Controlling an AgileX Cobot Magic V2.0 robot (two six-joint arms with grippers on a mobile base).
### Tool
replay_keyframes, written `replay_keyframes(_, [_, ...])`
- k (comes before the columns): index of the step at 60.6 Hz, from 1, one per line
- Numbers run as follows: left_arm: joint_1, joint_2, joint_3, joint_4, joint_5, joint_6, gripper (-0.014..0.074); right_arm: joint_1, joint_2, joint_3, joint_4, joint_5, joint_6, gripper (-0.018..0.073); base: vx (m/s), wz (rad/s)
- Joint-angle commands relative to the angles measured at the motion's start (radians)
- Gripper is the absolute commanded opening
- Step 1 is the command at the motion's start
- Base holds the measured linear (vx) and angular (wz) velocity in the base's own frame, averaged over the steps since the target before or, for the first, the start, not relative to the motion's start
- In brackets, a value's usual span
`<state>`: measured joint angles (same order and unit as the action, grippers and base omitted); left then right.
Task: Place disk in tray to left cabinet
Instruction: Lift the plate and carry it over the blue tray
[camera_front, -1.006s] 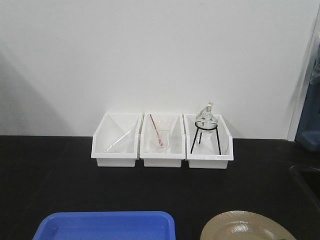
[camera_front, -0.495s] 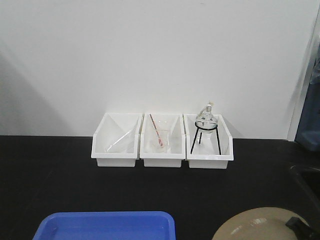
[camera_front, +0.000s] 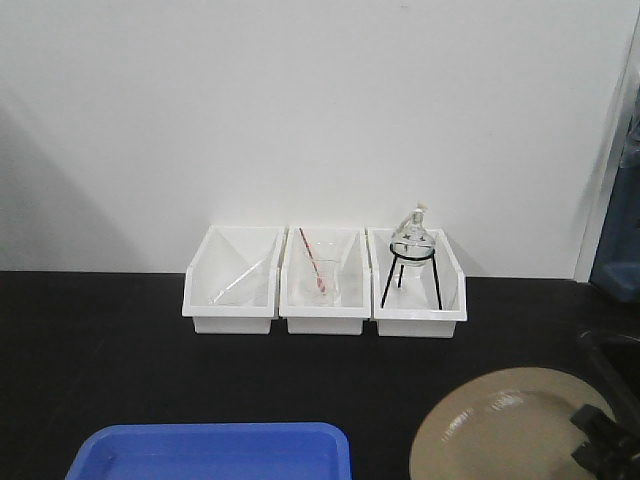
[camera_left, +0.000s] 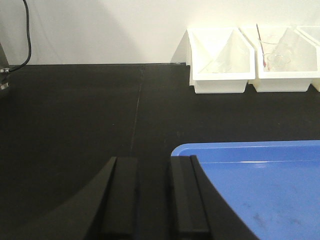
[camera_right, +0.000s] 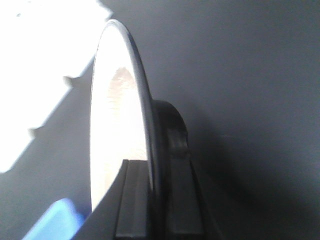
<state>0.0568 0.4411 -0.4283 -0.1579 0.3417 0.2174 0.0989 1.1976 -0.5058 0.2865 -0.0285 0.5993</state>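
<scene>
Now lifts the large round tan black-rimmed disk tilted off the black desk, right claw clamped on its rim, bound left for the blue rectangular plastic tray; left claw apart.

My left gripper is held well above the desk with jaws a little apart, while my right gripper pinches the disk by its rim.

Tan disk tilted, seemingly raised, right of flat blue tray, apart
</scene>
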Motion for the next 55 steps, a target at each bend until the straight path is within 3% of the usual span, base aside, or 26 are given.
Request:
replay_keyframes(1, [-0.005,0.010,-0.031,-0.010,-0.080,0.000,0.0307,0.060,-0.020,-0.089,0.006,-0.182,0.006,-0.0006,0.00,0.00])
replay_keyframes(34, [-0.005,0.010,-0.031,-0.010,-0.080,-0.001,0.0307,0.533,0.430,-0.559,0.003,-0.223,0.028,-0.0005,0.00,0.00])
replay_keyframes(44, [-0.005,0.010,-0.031,-0.010,-0.080,-0.001,0.0307,0.613,0.537,-0.598,0.003,-0.212,0.024,-0.0005,0.00,0.00])
replay_keyframes(55, [-0.005,0.010,-0.031,-0.010,-0.079,-0.001,0.0307,0.625,0.581,-0.598,-0.021,-0.089,0.016,-0.0005,0.00,0.00])
